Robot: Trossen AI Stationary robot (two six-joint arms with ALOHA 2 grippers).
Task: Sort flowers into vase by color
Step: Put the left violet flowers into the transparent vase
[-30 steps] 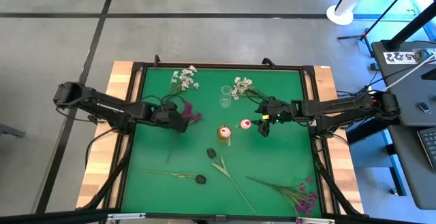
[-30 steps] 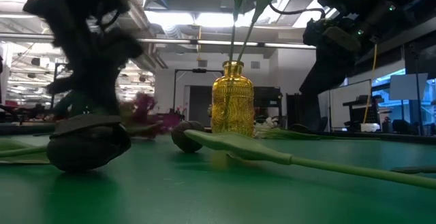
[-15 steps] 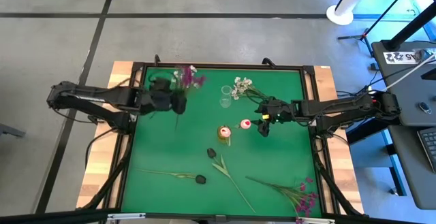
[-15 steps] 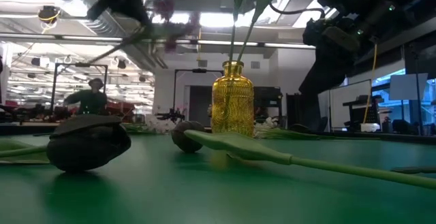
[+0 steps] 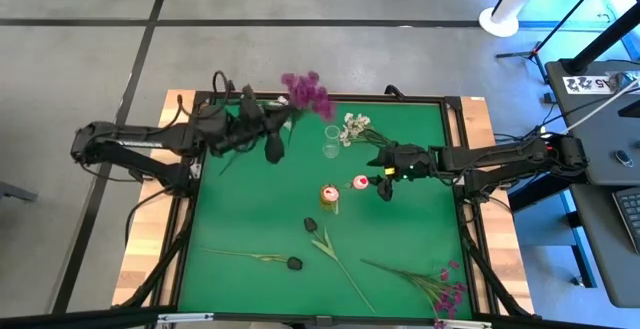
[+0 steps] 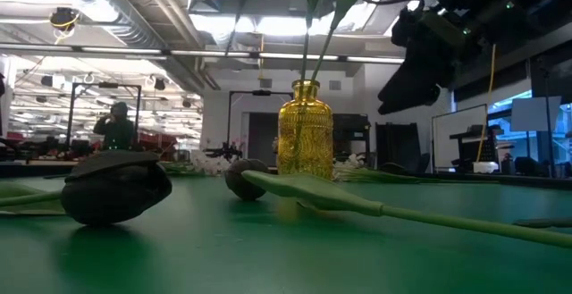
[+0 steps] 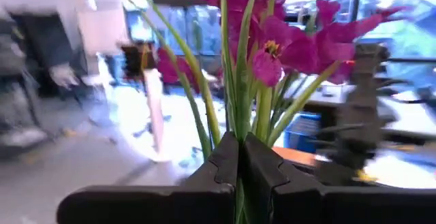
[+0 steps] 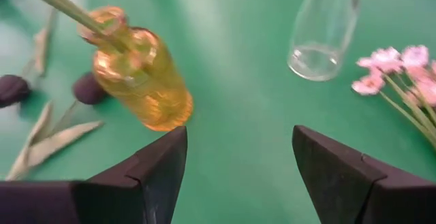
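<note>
My left gripper (image 5: 268,129) is raised high over the table's far-left part and is shut on a magenta-purple sprig (image 5: 305,91). In the left wrist view its blossoms (image 7: 272,43) stand beyond the fingers. My right gripper (image 5: 384,187) is open and hovers right of the yellow vase (image 5: 329,196), which holds green stems (image 6: 315,26) and stands on its base. A pale pink bud (image 5: 360,182) shows beside the gripper. The right wrist view shows the open gripper (image 8: 238,139) above the yellow vase (image 8: 139,74) and a clear glass vase (image 8: 323,26). A white sprig (image 5: 352,127) lies by the clear vase (image 5: 332,149). My left gripper pinches the magenta sprig's bundled green stems (image 7: 238,125) between its two fingers, below the blossoms. Several stems fan out past the fingertips (image 7: 221,156). The sprig is lifted clear of the table, its blossoms pointing toward the far-right.
Two dark buds (image 5: 311,225) (image 5: 294,263) lie near the middle with a long leafy stem (image 5: 340,259). More magenta sprigs (image 5: 445,287) lie at the near-right corner. In the low view a dark bud (image 6: 116,187) and a leaf (image 6: 357,203) lie close by. A person (image 6: 116,124) stands far behind.
My left gripper has risen from table height with the magenta sprig and swung toward the far edge. The sprig has gone from lying at the table's left to lifted clear, blossoms now past the far edge. The right gripper has stayed beside the yellow vase.
</note>
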